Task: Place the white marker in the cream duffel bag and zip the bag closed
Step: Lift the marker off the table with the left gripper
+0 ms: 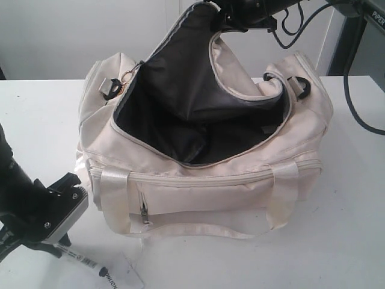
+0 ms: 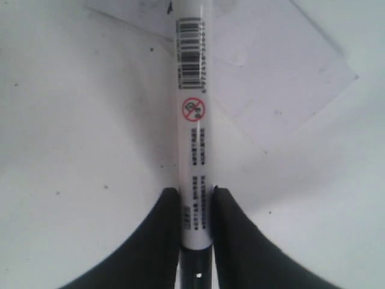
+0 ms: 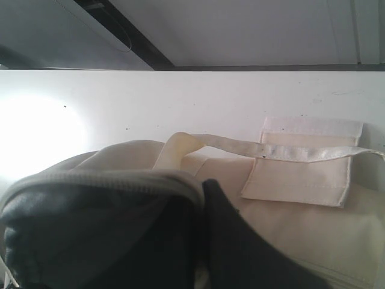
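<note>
Finding the left gripper (image 2: 195, 198) pinching the marker (image 2: 194, 120), which is held above the table (image 1: 349, 211) toward its near-left corner; we record the right gripper (image 1: 224, 23) clamped on the raised rim of the open bag (image 1: 210, 186).

Soft cloth cream duffel bag (image 1: 210, 192); glossy plastic white marker (image 2: 194, 150).

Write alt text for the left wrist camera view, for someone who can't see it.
Two dark fingers of the left end effector pinch a white marker near its dark end. The marker, printed with a barcode and a red prohibition symbol, is held above a white table, partly over a paper tag.
</note>
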